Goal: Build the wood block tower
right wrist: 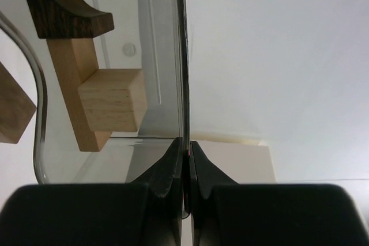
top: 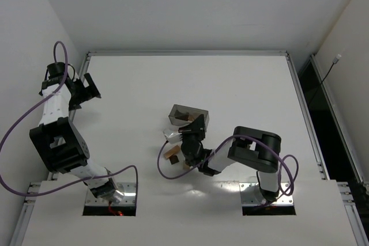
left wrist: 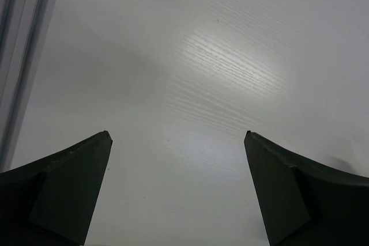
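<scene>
My right gripper (top: pixel 194 128) is shut on the thin wall of the translucent grey bin (top: pixel 188 114) and holds it tilted above the table's middle. In the right wrist view the jaws (right wrist: pixel 185 144) pinch that wall's edge (right wrist: pixel 180 56). Through the wall I see wood blocks: a dark brown arched piece (right wrist: pixel 60 4), a light tan bar (right wrist: pixel 72 93), a tan cube (right wrist: pixel 112 99). A few tan and brown blocks (top: pixel 172 154) lie loose on the table below the bin. No tower is in view. My left gripper (top: pixel 87 88) is open and empty at the far left (left wrist: pixel 176 135).
The white table (top: pixel 242 90) has a metal rail (top: pixel 187 53) along its back edge and rails along its sides. A side rail (left wrist: pixel 20 38) shows in the left wrist view. The right arm's cable (top: pixel 164 168) loops beside the loose blocks.
</scene>
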Robot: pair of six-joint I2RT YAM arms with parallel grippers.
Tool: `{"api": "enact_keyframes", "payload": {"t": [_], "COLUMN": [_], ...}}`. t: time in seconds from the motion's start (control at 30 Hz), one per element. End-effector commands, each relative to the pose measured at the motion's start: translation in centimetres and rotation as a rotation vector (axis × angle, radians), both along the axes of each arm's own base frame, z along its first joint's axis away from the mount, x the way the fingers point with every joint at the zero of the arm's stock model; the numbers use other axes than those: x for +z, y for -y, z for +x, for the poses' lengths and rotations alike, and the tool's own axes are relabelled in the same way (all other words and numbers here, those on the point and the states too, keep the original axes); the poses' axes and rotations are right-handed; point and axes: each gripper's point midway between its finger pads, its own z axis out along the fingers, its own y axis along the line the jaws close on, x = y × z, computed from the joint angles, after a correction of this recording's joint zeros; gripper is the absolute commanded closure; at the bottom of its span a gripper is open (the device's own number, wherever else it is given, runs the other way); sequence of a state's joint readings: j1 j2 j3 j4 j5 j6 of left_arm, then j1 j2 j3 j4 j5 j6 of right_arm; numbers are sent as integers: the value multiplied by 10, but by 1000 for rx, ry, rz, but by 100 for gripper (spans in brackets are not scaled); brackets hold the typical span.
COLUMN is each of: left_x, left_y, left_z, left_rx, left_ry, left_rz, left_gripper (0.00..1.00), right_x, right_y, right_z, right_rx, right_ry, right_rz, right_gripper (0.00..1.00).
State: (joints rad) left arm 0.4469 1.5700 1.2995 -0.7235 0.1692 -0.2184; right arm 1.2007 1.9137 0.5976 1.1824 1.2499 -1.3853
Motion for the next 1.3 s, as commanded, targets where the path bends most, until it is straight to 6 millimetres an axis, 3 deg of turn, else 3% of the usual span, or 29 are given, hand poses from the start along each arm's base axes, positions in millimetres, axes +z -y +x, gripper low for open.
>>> {"api": "enact_keyframes", "payload": {"t": [0.0,0.03,0.07,0.13,0.2,0.23,0.3,0.33,0.37,0.4,0.47,0.53,0.6,0.67,0.7,0.8,0.97,1.07,1.17,1.27], "left_x": [8,8,11,10,16,12,11,14,13,13,15,18,12,12,13,9,6,8,10,17], "left_y": [-4,-2,-3,-4,-5,-2,0,-2,-4,-4,-1,-3,-5,-5,-5,0,0,1,0,5], "left_z": [1,2,4,1,4,4,3,2,2,2,5,9,6,5,5,3,4,6,7,8], "left_rx": [7,1,1,8,7,-2,-7,1,7,7,-6,-6,-6,-6,-6,-16,-6,-12,-22,-62], "left_ry": [28,32,40,28,54,56,50,45,42,42,68,76,38,37,47,56,41,62,55,75], "left_rz": [1,-7,-3,2,15,0,-11,1,8,8,1,5,6,6,11,-2,-16,-16,-12,-19], "left_gripper": [0,0,0,0,0,0,0,0,0,0,0,0,0,0,0,0,0,0,0,0], "right_x": [18,16,32,33,19,11,21,38,40,37,21,24,38,40,42,35,57,54,67,69], "right_y": [-10,-5,-3,-8,-18,-8,1,-1,-2,-4,0,9,19,15,17,16,9,18,14,21], "right_z": [1,0,-12,-22,-12,-1,-9,-24,-28,-27,0,21,10,-11,-12,8,-9,19,14,23], "right_rx": [9,-38,-9,53,60,-13,-21,15,30,34,-18,-96,-108,-52,-52,-91,-37,-118,-125,-182], "right_ry": [39,55,103,89,40,40,112,157,154,141,137,176,177,166,167,175,184,207,204,178], "right_rz": [130,100,103,96,110,100,76,99,101,106,95,91,138,147,149,150,182,170,212,238], "right_gripper": [100,100,100,100,100,100,100,100,100,100,100,100,100,100,100,100,100,100,100,100]}}
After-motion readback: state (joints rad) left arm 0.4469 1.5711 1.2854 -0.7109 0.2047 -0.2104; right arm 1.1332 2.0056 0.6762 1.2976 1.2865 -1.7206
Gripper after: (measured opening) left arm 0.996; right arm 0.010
